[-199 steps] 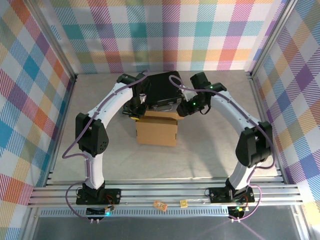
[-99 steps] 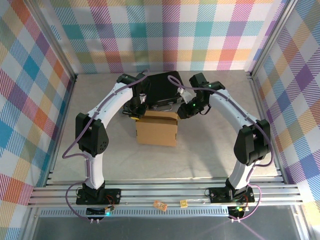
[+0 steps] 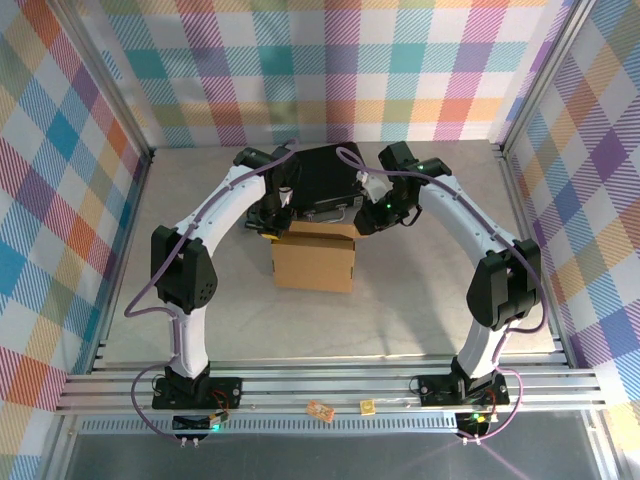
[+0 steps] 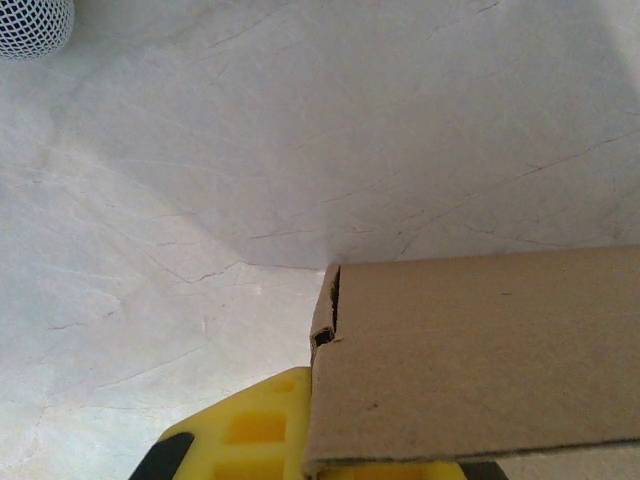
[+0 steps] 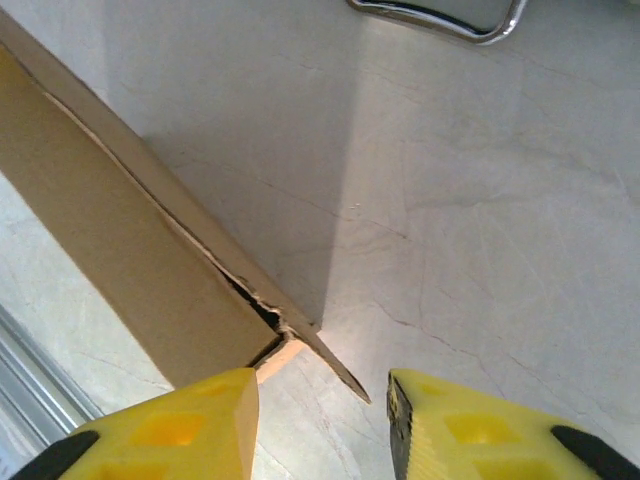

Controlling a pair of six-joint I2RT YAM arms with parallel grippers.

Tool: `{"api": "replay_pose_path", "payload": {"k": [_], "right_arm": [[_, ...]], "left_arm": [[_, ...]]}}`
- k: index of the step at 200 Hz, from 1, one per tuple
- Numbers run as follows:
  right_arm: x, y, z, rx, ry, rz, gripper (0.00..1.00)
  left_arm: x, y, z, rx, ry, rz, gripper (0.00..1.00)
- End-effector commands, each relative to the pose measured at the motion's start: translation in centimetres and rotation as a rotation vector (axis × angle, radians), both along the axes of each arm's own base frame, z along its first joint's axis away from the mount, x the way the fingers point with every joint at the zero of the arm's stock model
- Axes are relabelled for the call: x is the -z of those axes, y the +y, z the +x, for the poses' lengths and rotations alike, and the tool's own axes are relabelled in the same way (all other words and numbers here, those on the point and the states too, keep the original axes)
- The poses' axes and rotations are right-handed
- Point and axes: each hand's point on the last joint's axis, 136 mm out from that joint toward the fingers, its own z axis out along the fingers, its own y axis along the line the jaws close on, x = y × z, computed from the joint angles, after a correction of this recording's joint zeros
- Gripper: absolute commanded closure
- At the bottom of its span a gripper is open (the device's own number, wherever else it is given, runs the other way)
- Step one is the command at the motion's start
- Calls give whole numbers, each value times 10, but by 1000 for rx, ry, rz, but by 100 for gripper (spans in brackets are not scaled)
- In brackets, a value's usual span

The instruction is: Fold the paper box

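Note:
The paper box (image 3: 313,258), plain brown cardboard, stands in the middle of the table. My left gripper (image 3: 270,222) is at its back left corner, shut on a cardboard panel (image 4: 480,350). One yellow finger (image 4: 250,435) shows beside and under that panel's edge. My right gripper (image 3: 364,220) hovers at the back right corner. Its two yellow fingers (image 5: 190,425) stand open, and the thin edge of a box flap (image 5: 335,370) pokes into the gap between them without touching either. The box wall (image 5: 120,250) runs off to the left of that gripper.
A black hard case (image 3: 325,175) sits right behind the box, its metal handle (image 5: 440,20) between my two grippers. Aluminium rails (image 3: 320,385) line the near edge. Checked walls close off three sides.
My right arm has shifted slightly at the box's back right corner. The left arm and the box have held still.

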Motion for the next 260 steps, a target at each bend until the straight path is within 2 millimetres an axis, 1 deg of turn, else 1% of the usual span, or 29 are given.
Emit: {"api": "replay_pose_path", "payload": {"k": [1, 10, 22, 43, 62, 79, 106, 125, 161, 192, 213, 247, 260], "right_arm": [[-18, 4, 8, -18, -87, 24, 56], [-21, 9, 7, -43, -81, 55, 56], [-16, 16, 3, -79, -36, 82, 56], [1, 22, -6, -110, 54, 108, 58], [12, 20, -9, -109, 88, 87, 62], [10, 19, -7, -101, 80, 96, 65], [3, 21, -3, -89, 75, 107, 73], [-1, 19, -2, -71, 71, 101, 74], [-6, 13, -8, -43, 79, 79, 79], [-4, 10, -11, -28, 100, 70, 84], [-6, 8, -12, -15, 94, 60, 88], [-12, 9, -11, 16, 101, 60, 99], [-11, 10, -13, 22, 108, 56, 100]], "left_arm": [[-6, 6, 1, -22, -23, 2, 100], [-6, 6, 1, -22, -23, 1, 100], [-6, 6, 1, -22, -25, 1, 100], [-7, 6, 1, -20, -26, 3, 100], [-7, 7, 1, -19, -27, 7, 100], [-7, 7, 1, -19, -26, 6, 100], [-7, 7, 1, -18, -25, 7, 100], [-8, 8, 1, -17, -28, 10, 100], [-9, 8, 2, -17, -31, 9, 100], [-8, 8, 2, -19, -29, 8, 100], [-8, 8, 3, -21, -31, 8, 100], [-9, 7, 3, -29, -36, 4, 100], [-9, 7, 3, -35, -40, 0, 100]]}}
